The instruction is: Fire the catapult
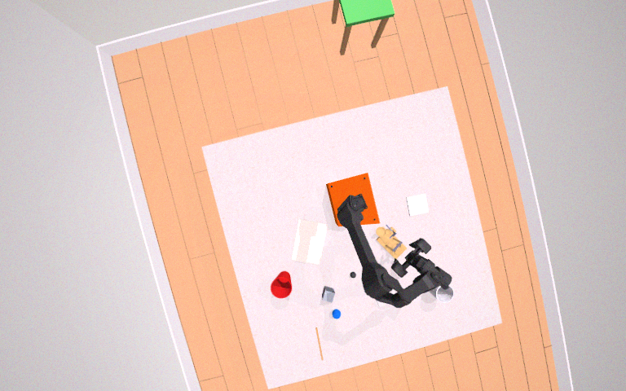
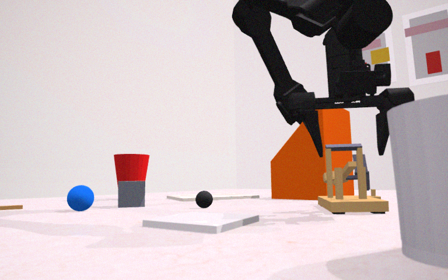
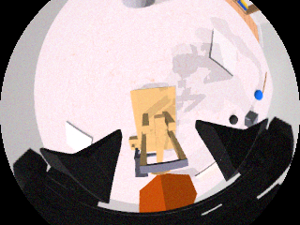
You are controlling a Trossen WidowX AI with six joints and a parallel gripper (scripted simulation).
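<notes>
The wooden catapult stands upright beside the orange block, with a blue-grey crossbar on its posts. No ball shows in its round cup in the top view. My gripper is wide open and empty, pointing down, its fingertips near crossbar height in the exterior view. The catapult shows between the fingers in the wrist view. A black ball and a blue ball lie on the table. The pale mug stands upright, partly cut off in the exterior view.
The orange block is behind the catapult. A grey cube and red cup stand left of the arm. A white slab lies low, left of the arm. A thin stick lies in front.
</notes>
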